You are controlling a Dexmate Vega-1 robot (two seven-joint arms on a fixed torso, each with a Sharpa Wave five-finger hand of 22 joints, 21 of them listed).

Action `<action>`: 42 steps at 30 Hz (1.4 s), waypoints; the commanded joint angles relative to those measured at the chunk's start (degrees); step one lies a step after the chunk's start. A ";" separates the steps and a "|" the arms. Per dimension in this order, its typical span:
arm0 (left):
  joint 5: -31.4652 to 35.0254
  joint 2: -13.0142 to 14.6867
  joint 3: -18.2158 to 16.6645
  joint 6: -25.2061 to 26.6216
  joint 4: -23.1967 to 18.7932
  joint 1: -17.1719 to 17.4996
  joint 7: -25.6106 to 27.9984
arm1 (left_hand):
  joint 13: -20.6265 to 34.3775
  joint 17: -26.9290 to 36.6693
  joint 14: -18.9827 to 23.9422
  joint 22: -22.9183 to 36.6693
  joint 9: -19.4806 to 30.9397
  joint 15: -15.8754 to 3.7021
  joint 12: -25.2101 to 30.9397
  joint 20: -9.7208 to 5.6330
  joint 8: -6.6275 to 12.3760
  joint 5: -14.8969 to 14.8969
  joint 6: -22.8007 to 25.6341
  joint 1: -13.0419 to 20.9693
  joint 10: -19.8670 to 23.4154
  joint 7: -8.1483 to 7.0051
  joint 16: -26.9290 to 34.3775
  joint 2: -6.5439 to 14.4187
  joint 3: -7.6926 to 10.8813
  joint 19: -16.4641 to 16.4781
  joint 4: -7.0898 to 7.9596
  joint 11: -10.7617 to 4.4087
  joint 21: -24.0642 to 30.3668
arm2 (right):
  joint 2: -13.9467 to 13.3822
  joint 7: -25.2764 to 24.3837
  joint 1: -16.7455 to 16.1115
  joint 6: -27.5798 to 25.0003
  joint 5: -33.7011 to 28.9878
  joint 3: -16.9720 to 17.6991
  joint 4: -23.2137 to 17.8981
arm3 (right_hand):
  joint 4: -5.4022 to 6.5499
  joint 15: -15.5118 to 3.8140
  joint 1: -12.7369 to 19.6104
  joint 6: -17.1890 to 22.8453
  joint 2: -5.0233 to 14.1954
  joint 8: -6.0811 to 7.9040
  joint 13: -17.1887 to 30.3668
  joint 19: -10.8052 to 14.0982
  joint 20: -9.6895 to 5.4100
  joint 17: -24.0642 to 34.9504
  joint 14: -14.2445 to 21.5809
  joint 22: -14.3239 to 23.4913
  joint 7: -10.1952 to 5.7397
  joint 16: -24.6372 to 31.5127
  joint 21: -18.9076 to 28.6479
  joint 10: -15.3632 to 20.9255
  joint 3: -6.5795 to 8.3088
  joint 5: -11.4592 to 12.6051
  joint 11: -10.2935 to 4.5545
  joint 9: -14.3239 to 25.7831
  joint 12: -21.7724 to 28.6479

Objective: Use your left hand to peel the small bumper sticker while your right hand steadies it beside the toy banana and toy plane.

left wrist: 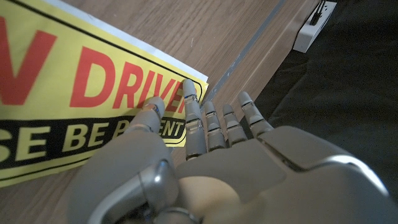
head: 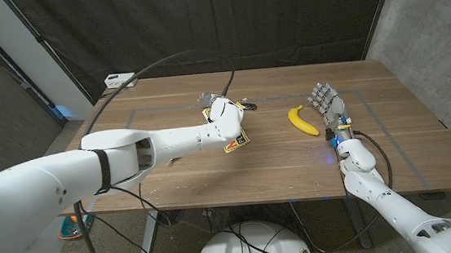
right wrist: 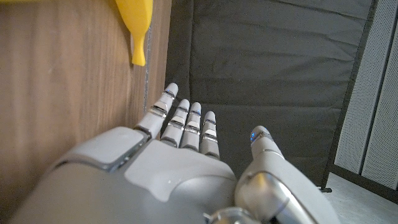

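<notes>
Left hand (head: 223, 114) is over the bumper sticker (head: 236, 142), which lies on the counter (head: 172, 176) around its middle, toward the far edge. In the left wrist view the fingers (left wrist: 194, 112) reach down onto the yellow sticker near its corner, fingertips touching the print. Fingers are close together and extended; nothing looks pinched yet, no corner lifted. I read it as holding nothing.

Right hand (head: 327, 103) stands well apart toward the right side of the counter, fingers spread and extended, holding nothing. It is not on the sticker. Toy banana (head: 301, 121) lies between the 2 hands, nearer the right one. A small dark object sits just past the left hand; could be the toy plane, too hidden to tell.

Step, as I judge it: left hand locating the sticker edge, peel not started, steadying not in place.

Next: right hand stays where it is while left fingers close on the sticker and move it.
</notes>
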 commanded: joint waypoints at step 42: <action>-6.48 4.28 -16.26 2.75 0.03 17.31 46.60 | -1.05 -0.18 12.21 0.95 1.42 -7.81 1.68 -2.49 4.03 1.47 26.49 20.85 16.07 -5.12 0.60 0.42 5.60 9.59 -0.96 -9.35 6.22 | -3.45 -13.92 -4.70 -1.77 -8.62 -0.27 -14.44 | 0.29 0.33 -1.32 1.36 -0.31 0.36 0.07 1.45 0.19 0.08 1.91 0.18 -0.26 0.46 0.36 1.39 0.09 0.51 -0.24 0.12 0.27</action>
